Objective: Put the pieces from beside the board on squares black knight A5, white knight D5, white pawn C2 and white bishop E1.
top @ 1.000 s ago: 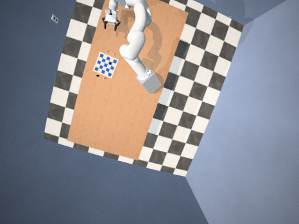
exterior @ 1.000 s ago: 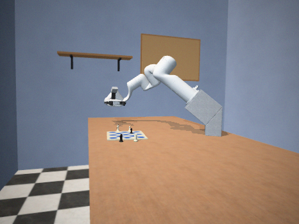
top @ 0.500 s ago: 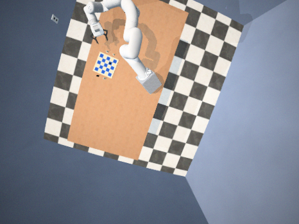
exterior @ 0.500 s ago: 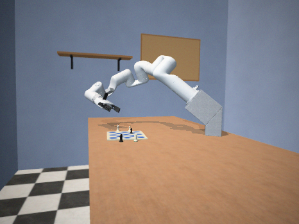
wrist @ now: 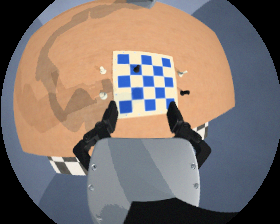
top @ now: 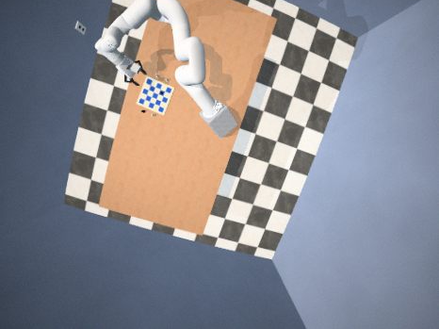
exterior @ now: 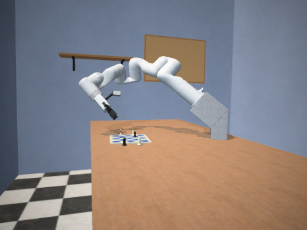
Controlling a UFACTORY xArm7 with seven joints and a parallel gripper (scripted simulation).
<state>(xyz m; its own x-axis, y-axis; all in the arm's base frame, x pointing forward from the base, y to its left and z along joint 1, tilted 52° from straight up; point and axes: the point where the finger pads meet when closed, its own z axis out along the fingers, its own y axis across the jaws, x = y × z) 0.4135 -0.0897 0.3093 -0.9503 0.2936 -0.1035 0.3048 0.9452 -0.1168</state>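
The blue and cream board (top: 167, 101) (exterior: 131, 143) (wrist: 135, 81) lies on the table. A black piece (top: 162, 92) (exterior: 134, 134) (wrist: 137, 69) stands on it. The black knight (top: 143, 111) (exterior: 124, 142) (wrist: 184, 92) stands off one side, with a white piece (top: 154, 115) (exterior: 139, 142) (wrist: 182, 73) next to it. Off the opposite side stand two more white pieces, one (top: 157, 75) (exterior: 120, 132) (wrist: 103, 95) and another (top: 166, 80) (exterior: 133, 132) (wrist: 102, 70). The white pieces' kinds and the edge letters are too small to tell. My gripper (top: 141, 78) (exterior: 114, 118) (wrist: 142, 107) is open and empty, tilted, well above the board's outer edge.
The arm's base (top: 219, 122) (exterior: 209, 112) stands on the table (top: 155, 165) (exterior: 197, 181) (wrist: 210, 65) at its far long edge from the gripper. A shelf (exterior: 95, 57) and a brown panel (exterior: 184, 57) are on the wall behind.
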